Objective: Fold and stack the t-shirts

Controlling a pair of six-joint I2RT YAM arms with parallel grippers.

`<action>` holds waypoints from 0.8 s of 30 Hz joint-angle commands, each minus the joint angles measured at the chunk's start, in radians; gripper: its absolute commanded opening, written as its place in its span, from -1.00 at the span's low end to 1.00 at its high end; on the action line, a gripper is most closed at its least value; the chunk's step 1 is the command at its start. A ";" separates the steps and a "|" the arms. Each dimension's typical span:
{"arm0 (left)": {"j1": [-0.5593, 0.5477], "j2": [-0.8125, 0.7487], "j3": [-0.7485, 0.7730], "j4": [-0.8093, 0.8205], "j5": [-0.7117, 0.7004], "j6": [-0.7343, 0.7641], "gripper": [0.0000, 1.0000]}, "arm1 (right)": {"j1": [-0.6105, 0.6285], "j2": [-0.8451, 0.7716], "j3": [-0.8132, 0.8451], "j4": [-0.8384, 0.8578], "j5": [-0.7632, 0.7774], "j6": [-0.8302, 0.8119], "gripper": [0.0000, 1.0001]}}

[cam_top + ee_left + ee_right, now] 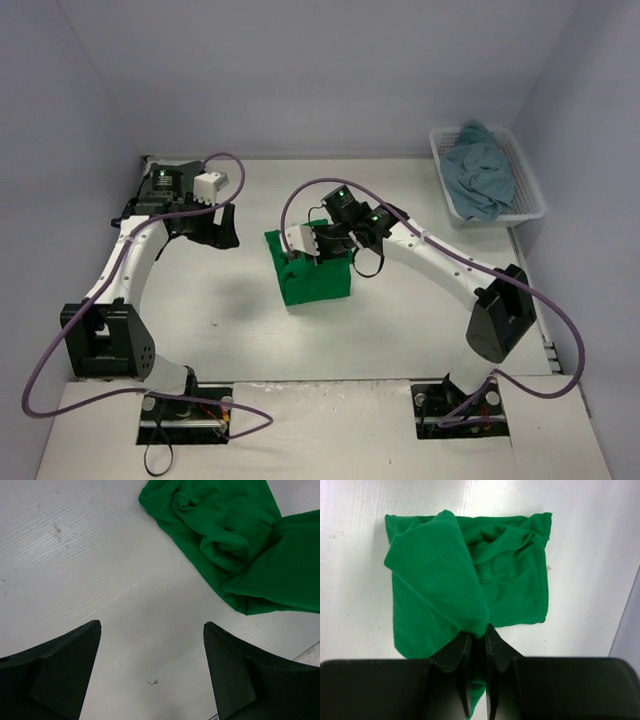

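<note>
The table (400, 320) is white, with a faint streaky grain and a few small dark specks. A green shirt (312, 275) lies near the middle of the surface as a rumpled, roughly square bundle. Most of it is flat on the table, but one flap is lifted clear. A white lattice basket (528, 180) stands in the far right corner, well apart from it. At the near edge sit the left arm's base (185, 405) and the right arm's base (462, 405), side by side.

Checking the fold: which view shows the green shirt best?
Right wrist view: nearly the whole green shirt shows, one flap pinched in the right tool. The top view shows it small, partly behind the right arm; the left wrist view catches only a rumpled part.
</note>
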 commanded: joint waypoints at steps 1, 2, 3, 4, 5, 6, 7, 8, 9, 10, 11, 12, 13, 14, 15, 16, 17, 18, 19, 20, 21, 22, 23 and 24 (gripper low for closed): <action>-0.006 0.050 0.087 0.010 0.050 -0.001 0.55 | -0.016 0.026 0.089 0.030 -0.047 -0.051 -1.00; -0.018 0.064 0.103 0.012 0.049 0.003 0.55 | -0.019 0.047 0.116 0.027 -0.052 -0.058 -1.00; -0.025 0.091 0.111 0.013 0.043 0.014 0.55 | -0.022 0.058 0.129 0.028 -0.052 -0.065 -1.00; -0.033 0.104 0.119 0.031 0.034 0.016 0.55 | -0.028 0.070 0.139 0.027 -0.055 -0.069 -1.00; -0.050 0.114 0.125 0.048 0.029 0.016 0.55 | -0.030 0.090 0.152 0.025 -0.058 -0.074 -1.00; -0.058 0.137 0.137 0.067 0.027 0.011 0.55 | -0.034 0.102 0.173 0.025 -0.063 -0.084 -1.00; -0.067 0.151 0.145 0.097 0.026 0.005 0.55 | -0.037 0.113 0.185 0.024 -0.070 -0.088 -1.00; -0.078 0.166 0.157 0.107 0.023 0.000 0.55 | -0.045 0.139 0.195 0.024 -0.073 -0.092 -1.00; -0.097 0.203 0.183 0.119 0.024 -0.012 0.55 | -0.048 0.153 0.215 0.024 -0.075 -0.101 -1.00; -0.107 0.223 0.200 0.130 0.024 -0.015 0.55 | -0.053 0.167 0.225 0.022 -0.076 -0.107 -1.00; -0.117 0.245 0.218 0.130 0.029 -0.021 0.55 | -0.060 0.197 0.233 0.022 -0.078 -0.112 -1.00; -0.133 0.289 0.255 0.125 0.037 -0.030 0.55 | -0.065 0.213 0.251 0.022 -0.080 -0.120 -1.00; -0.139 0.309 0.271 0.124 0.052 -0.036 0.55 | -0.074 0.242 0.259 0.021 -0.083 -0.126 -1.00; -0.153 0.341 0.283 0.124 0.058 -0.038 0.55 | -0.079 0.256 0.268 0.021 -0.084 -0.131 -1.00; -0.159 0.354 0.298 0.131 0.060 -0.038 0.55 | -0.083 0.268 0.285 0.021 -0.089 -0.138 -1.00; -0.168 0.364 0.301 0.142 0.054 -0.036 0.55 | -0.089 0.295 0.293 0.019 -0.093 -0.141 -1.00; -0.182 0.386 0.303 0.168 0.037 -0.036 0.55 | -0.094 0.306 0.308 0.019 -0.095 -0.146 -1.00; -0.188 0.397 0.303 0.180 0.035 -0.036 0.55 | -0.097 0.317 0.313 0.018 -0.096 -0.150 -1.00; -0.194 0.412 0.311 0.193 0.034 -0.038 0.55 | -0.100 0.334 0.319 0.019 -0.099 -0.154 -1.00; -0.199 0.448 0.321 0.196 0.031 -0.036 0.55 | -0.108 0.342 0.325 0.019 -0.103 -0.155 -1.00; -0.211 0.469 0.347 0.194 0.023 -0.036 0.55 | -0.111 0.355 0.336 0.019 -0.106 -0.157 -1.00; -0.216 0.489 0.361 0.194 0.015 -0.038 0.55 | -0.114 0.362 0.340 0.019 -0.110 -0.158 -1.00; -0.222 0.528 0.372 0.194 0.008 -0.041 0.55 | -0.122 0.368 0.345 0.019 -0.115 -0.158 -1.00; -0.233 0.545 0.386 0.194 -0.012 -0.041 0.55 | -0.126 0.374 0.348 0.019 -0.116 -0.160 -1.00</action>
